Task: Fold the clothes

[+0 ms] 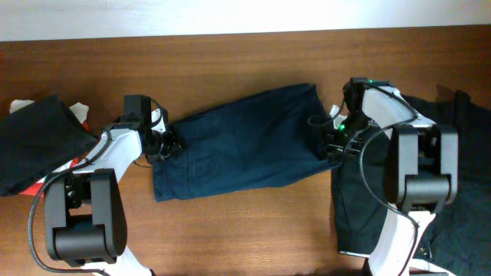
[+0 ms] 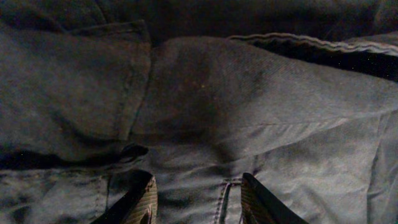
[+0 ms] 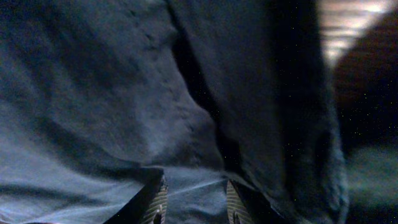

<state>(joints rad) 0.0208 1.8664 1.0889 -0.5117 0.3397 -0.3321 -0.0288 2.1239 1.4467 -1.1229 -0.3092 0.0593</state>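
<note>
The navy-blue shorts (image 1: 245, 142) lie spread across the middle of the table, with one end at each arm. My left gripper (image 1: 165, 143) is at their left edge. In the left wrist view its fingers (image 2: 146, 202) stand apart over the navy cloth (image 2: 249, 93), pressing on it near a seam, and the gripper (image 2: 198, 202) is open. My right gripper (image 1: 328, 142) is at the shorts' right edge. In the right wrist view it (image 3: 194, 202) is open, with its fingers (image 3: 155, 202) apart on the cloth (image 3: 93, 93). Black shorts (image 1: 353, 207) lie under the right arm.
A dark cloth (image 1: 34, 142) with some white and red items beside it lies at the far left. More dark cloth (image 1: 460, 123) lies at the far right. Bare wooden table (image 1: 245, 222) shows in front of the shorts and behind them.
</note>
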